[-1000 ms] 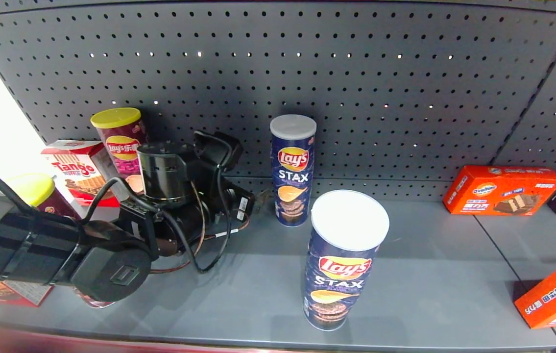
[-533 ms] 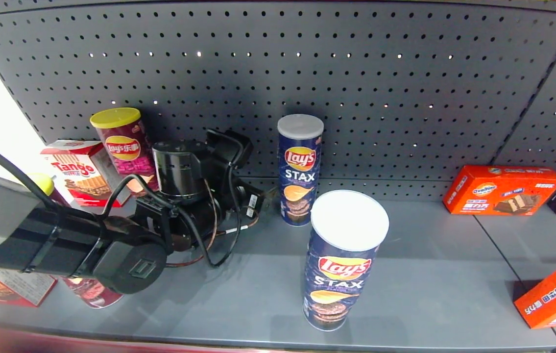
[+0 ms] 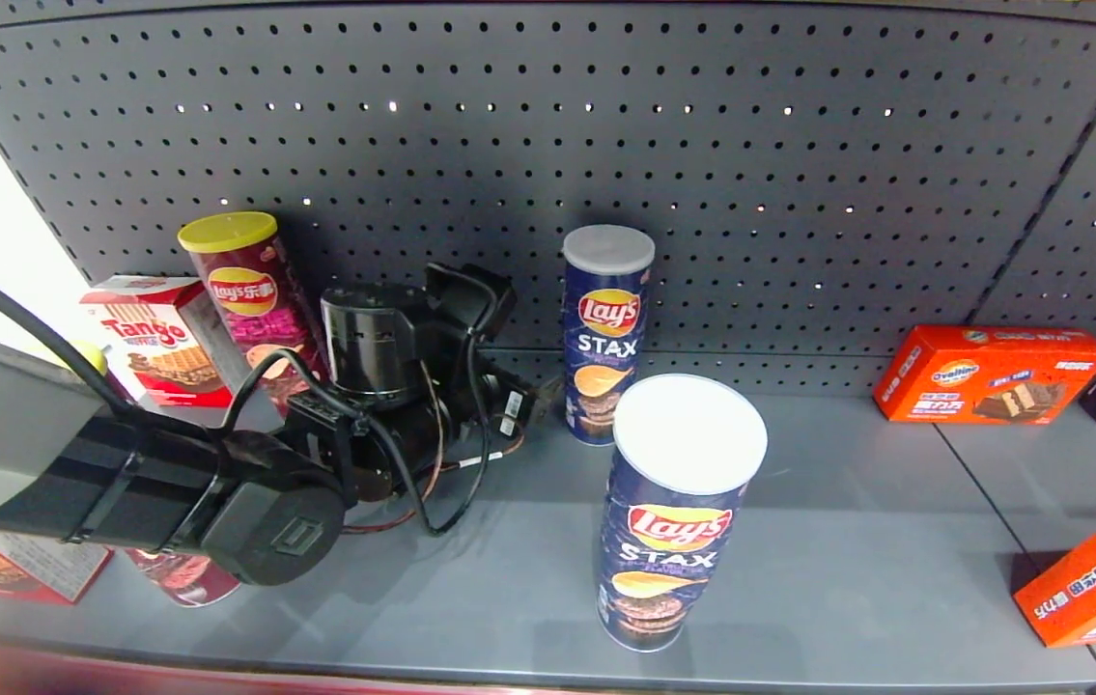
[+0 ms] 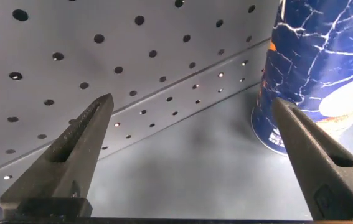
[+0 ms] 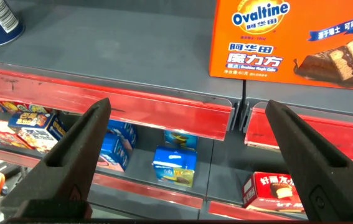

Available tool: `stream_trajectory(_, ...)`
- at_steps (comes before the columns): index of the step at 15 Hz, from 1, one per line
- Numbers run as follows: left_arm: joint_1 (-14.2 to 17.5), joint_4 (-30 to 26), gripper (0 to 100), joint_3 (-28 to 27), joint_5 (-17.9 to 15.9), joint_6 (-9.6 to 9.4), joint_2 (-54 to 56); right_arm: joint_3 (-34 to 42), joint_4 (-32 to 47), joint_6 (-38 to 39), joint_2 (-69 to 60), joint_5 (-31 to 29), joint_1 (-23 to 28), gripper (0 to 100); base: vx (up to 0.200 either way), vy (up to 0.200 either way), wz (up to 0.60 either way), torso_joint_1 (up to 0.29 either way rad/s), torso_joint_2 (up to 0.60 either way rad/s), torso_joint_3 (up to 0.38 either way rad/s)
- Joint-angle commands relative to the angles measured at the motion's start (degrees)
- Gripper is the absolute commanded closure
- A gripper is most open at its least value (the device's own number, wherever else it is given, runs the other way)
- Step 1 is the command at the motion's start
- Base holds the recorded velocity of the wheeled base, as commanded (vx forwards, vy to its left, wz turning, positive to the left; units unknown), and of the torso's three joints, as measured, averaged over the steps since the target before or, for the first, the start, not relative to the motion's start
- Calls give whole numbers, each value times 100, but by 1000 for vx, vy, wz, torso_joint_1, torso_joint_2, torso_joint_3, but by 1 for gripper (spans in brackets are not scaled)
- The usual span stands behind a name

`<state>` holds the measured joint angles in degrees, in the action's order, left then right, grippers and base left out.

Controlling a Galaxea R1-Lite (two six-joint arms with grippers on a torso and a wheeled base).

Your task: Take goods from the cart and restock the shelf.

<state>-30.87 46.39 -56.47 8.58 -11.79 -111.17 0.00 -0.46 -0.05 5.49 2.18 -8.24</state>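
Left fingers (image 4: 83, 143): spread wide apart, nothing between them, held low over the grey metal shelf (image 3: 847, 541) with tips toward the dark perforated back panel (image 3: 702, 145). Just off one fingertip, outside the gap, stands a dark blue marbled crisp tube with a grey lid (image 3: 605, 338), upright at the back of the shelf near the panel; whether the finger touches it cannot be told. Nearer the shelf front and farther from these fingers, a second dark blue crisp tube with a white lid (image 3: 678, 512), upright, well apart from the first. Behind the left fingers, on the far side of the black arm (image 3: 219, 483), a maroon crisp tube with a yellow lid (image 3: 243, 280) and beside it a red-and-white wafer carton (image 3: 156, 338). Far across the shelf from them, a flat orange chocolate-wafer box (image 3: 987, 375) at the back. Right fingers (image 5: 76, 149): also apart and holding nothing, hanging in front of the shelf's edge. Beyond their tips, a red price rail (image 5: 132, 93) along that edge; above it an orange carton (image 5: 291, 40) at the shelf front. Past the rail, a lower shelf carries small blue biscuit boxes (image 5: 175, 165).
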Motion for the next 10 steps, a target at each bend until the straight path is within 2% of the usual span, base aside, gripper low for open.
stream_trajectory(1,-7,2,0,22,12,1,-10,0,-6,-4,5,2,-2,0,0,0,0,0,0,0)
stream_trajectory(5,-33,20,0,259,3,1,201,0,2,-4,5,2,-2,0,0,0,0,0,0,0)
stream_trajectory(8,-280,37,0,865,-6,45,869,0,-6,-4,5,2,-2,0,0,0,0,0,0,0)
stream_trajectory(9,-420,46,0,1032,29,151,1141,0,-6,-4,5,2,-2,0,0,0,0,0,0,0)
stream_trajectory(10,-508,55,0,1217,161,168,1387,0,2,5,5,2,-2,0,0,0,0,0,0,0)
